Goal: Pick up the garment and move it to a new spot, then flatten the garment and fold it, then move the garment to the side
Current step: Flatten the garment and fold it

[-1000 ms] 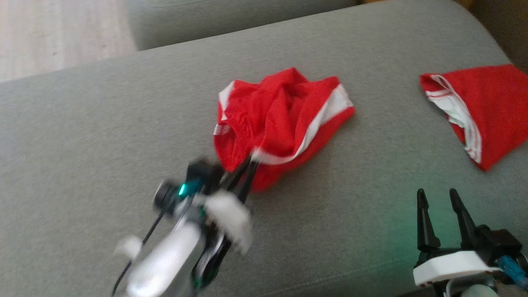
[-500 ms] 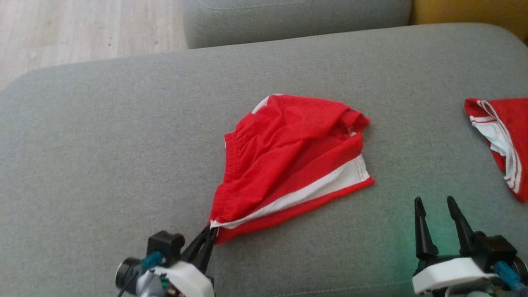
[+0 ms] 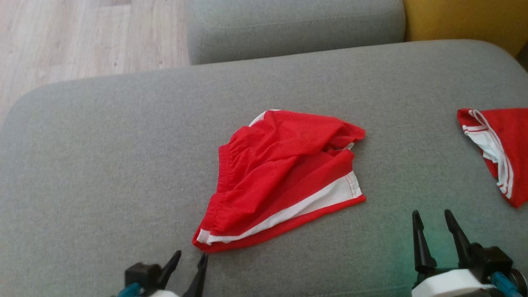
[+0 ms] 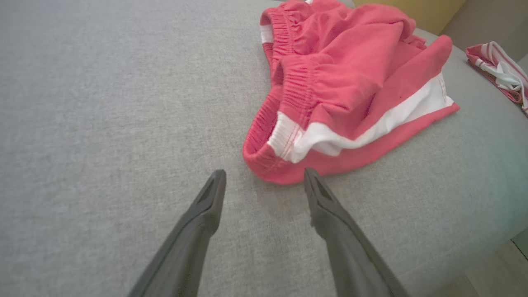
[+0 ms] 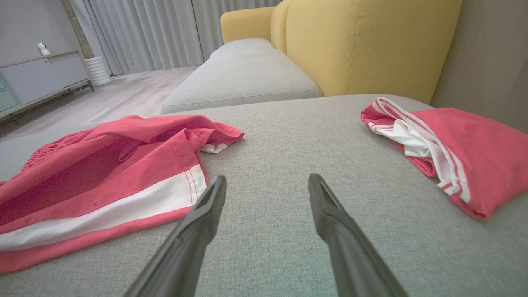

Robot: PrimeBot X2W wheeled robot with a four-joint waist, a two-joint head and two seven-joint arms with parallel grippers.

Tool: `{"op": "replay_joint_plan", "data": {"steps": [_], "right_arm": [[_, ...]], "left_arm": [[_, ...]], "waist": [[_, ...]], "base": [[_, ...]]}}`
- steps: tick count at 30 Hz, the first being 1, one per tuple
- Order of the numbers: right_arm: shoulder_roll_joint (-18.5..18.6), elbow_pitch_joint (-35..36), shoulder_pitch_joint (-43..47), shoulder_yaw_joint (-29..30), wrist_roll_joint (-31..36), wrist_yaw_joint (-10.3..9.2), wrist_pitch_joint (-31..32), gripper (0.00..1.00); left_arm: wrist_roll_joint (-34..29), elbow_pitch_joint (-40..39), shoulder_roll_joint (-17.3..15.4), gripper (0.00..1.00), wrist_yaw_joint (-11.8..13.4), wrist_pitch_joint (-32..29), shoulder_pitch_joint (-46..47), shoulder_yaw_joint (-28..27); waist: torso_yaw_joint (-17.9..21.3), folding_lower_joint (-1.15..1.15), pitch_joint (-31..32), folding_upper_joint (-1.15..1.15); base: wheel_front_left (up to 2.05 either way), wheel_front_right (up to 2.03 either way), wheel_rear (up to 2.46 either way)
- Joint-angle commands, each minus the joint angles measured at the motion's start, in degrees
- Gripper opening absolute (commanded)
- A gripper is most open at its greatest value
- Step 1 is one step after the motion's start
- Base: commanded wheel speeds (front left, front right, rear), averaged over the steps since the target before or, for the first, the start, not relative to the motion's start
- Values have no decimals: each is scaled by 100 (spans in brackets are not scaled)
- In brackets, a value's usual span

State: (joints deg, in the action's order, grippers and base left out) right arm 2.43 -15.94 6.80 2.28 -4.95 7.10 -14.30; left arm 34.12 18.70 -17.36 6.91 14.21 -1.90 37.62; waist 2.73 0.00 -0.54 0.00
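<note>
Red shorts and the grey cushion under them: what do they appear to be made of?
Red shorts: thin matte fabric, likely a synthetic sports knit; it falls in soft folds, with a gathered elastic waistband and stitched white stripe. Grey cushion: matte woven upholstery cloth; a fine heathered weave shows close up.

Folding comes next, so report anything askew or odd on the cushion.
The shorts lie rumpled in the middle of the cushion: waistband bunched, the top layer creased over the white stripe, hems not lined up. The second red garment at the right looks folded. No damage or spill is visible.
</note>
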Motion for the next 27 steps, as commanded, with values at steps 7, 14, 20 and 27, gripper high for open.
{"op": "replay_joint_plan", "data": {"steps": [7,14,20,27], "right_arm": [[44,181,21,-89,52,39,-70,100],[44,197,-52,-190,85,39,-70,100],[44,257,-198,-327,36,39,-70,100],[44,290,-411,-424,-51,39,-70,100]], "left_arm": [[-300,-1032,145,100,391,77,-169,-894],[-716,-1153,520,100,253,77,215,-568],[-1081,-601,1076,100,-182,-230,1116,240],[-1252,602,1389,100,-435,-641,2214,780]], "waist": [[22,0,86,0],[149,0,20,0],[439,0,-226,0],[859,0,-563,0]], "base": [[0,0,0],[0,0,0],[0,0,0],[0,0,0]]}}
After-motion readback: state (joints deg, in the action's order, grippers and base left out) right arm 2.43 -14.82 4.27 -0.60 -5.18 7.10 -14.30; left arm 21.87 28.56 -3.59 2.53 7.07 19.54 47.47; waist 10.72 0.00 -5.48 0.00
